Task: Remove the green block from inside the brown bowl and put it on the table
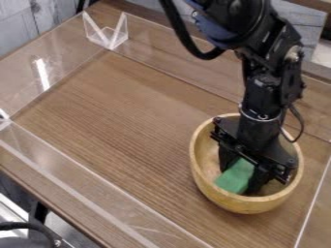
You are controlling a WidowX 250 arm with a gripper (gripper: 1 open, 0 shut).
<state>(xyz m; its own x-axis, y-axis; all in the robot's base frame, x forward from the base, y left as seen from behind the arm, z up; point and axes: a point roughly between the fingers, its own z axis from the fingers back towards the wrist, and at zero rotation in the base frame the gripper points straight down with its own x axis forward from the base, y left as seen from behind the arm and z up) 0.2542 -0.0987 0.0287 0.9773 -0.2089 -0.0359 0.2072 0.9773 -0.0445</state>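
The brown bowl sits on the table at the right front. Inside it the green block lies tilted against the near wall. My black gripper reaches straight down into the bowl, one finger on each side of the block, shut on it. The lower ends of the fingers are hidden behind the bowl's rim and the block.
Low clear acrylic walls run round the tabletop. A small clear folded stand stands at the back left corner. The wood surface stretches left of the bowl. The bowl lies close to the right wall.
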